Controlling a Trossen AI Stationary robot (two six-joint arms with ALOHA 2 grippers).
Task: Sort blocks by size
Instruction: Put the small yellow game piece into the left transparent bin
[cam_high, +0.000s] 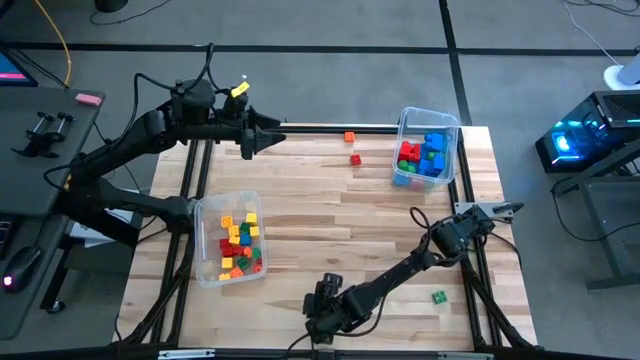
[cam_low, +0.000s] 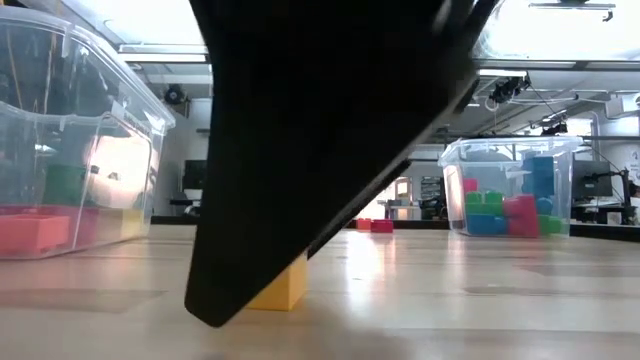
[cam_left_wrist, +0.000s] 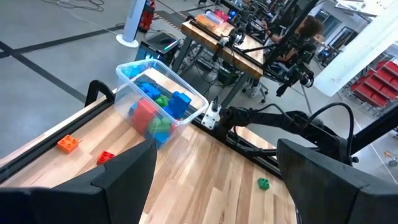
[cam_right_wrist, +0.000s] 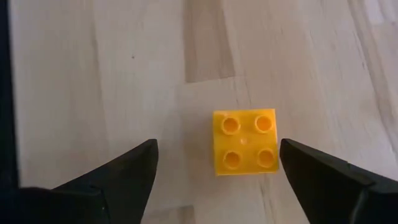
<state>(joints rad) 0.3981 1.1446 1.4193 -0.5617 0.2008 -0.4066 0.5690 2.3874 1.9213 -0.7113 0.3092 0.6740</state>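
Note:
My right gripper (cam_right_wrist: 214, 163) is open at the table's near edge (cam_high: 325, 305), pointing down. A yellow four-stud brick (cam_right_wrist: 244, 142) rests flat on the table between its fingers, close to one finger, with no contact that shows. The brick also shows under the gripper in the low view (cam_low: 280, 285). In the high view the gripper hides it. My left gripper (cam_left_wrist: 214, 180) is open and empty above the table's far left (cam_high: 265, 135). Loose on the table are an orange block (cam_high: 349, 137), a red block (cam_high: 355, 159) and a green block (cam_high: 438, 296).
A clear bin (cam_high: 205, 215) at the left holds several small red, yellow, green and orange blocks. A clear bin (cam_high: 452, 125) at the far right holds larger blue, red and green bricks. People and desks show beyond the table's right edge in the left wrist view.

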